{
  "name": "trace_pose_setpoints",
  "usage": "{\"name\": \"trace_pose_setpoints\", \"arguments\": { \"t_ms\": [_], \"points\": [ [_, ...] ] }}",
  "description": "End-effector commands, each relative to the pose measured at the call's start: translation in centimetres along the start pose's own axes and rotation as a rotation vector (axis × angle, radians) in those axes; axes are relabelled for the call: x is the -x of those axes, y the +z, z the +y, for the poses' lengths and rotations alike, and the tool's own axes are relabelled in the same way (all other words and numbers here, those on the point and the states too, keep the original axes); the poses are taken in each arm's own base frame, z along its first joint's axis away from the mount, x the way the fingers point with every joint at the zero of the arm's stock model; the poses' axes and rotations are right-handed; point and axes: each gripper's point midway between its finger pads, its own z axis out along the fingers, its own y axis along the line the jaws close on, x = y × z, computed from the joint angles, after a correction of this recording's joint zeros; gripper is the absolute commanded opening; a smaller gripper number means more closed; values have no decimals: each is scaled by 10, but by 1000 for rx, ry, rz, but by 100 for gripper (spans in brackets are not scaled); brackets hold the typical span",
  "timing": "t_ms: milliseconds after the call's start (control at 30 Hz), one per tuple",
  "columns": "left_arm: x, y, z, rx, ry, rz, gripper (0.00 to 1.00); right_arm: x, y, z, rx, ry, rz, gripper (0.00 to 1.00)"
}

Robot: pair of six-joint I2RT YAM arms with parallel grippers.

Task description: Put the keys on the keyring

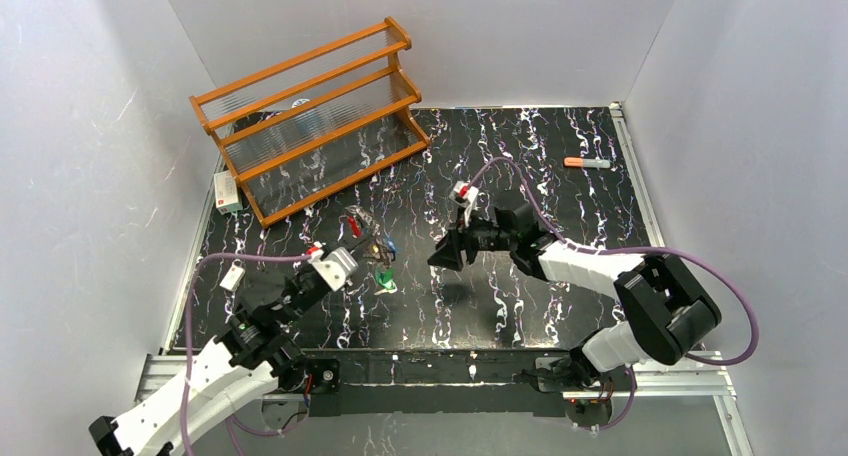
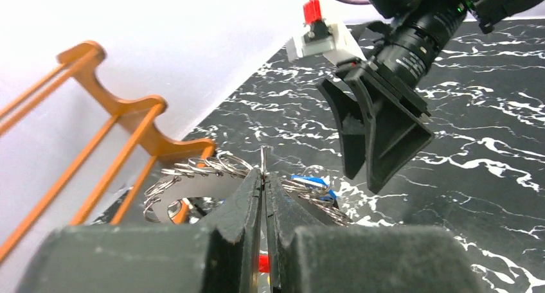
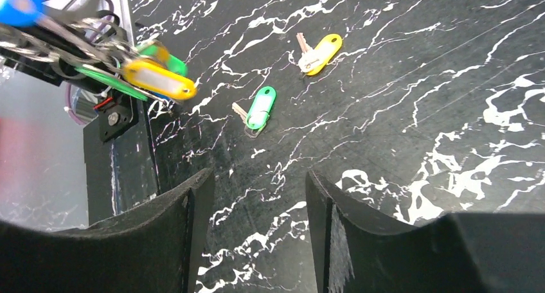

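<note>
The jaws of the right gripper (image 3: pixel 257 177) stand spread with nothing between them, above the black, white-veined marble-pattern bench (image 3: pixel 418 113). Just ahead of them in the wrist view, a small metal key with a green plastic tag (image 3: pixel 260 108) lies flat on the bench. Its oblong tag runs on a diagonal, away from the jaws and slightly to their right, and the short blade splays off to the left from the near end. Farther along the same line, apart from it, lies a small metal key with a yellow plastic tag (image 3: pixel 319 53), on much the same diagonal. Off to the left, the jaws of the left gripper (image 2: pixel 263 177) are pressed together, pinching the thin wire keyring (image 2: pixel 204 167), which is hung with split rings and yellow, green and blue tags. Both loose keys lie between the arms, but only the right one is free, so the pick likely falls to it. Its closing line seems to cross the green tag's narrow width, so little wrist turn should be needed.
</note>
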Motion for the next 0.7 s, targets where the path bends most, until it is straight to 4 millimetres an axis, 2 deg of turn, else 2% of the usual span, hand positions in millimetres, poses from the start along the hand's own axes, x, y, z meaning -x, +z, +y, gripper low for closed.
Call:
{"name": "trace_pose_setpoints", "arguments": {
  "t_ms": [0, 33, 233, 433, 533, 667],
  "points": [
    [14, -26, 26, 76, 90, 71, 0, 15, 19, -4, -104, 8, -2, 61],
    [8, -33, 27, 76, 102, 109, 0, 15, 26, -5, -129, 29, 15, 61],
    [9, -66, 43, 150, 131, 164, 0, -5, 55, -20, -328, 256, 136, 57],
    [7, -86, 48, 187, 119, 179, 0, -22, 79, -7, -409, 263, 219, 54],
    [5, -90, 48, 193, 112, 183, 0, -32, 88, -1, -460, 254, 258, 53],
    [1, -92, 46, 190, 109, 192, 0, -46, 98, -2, -549, 214, 314, 51]
  ]
}}
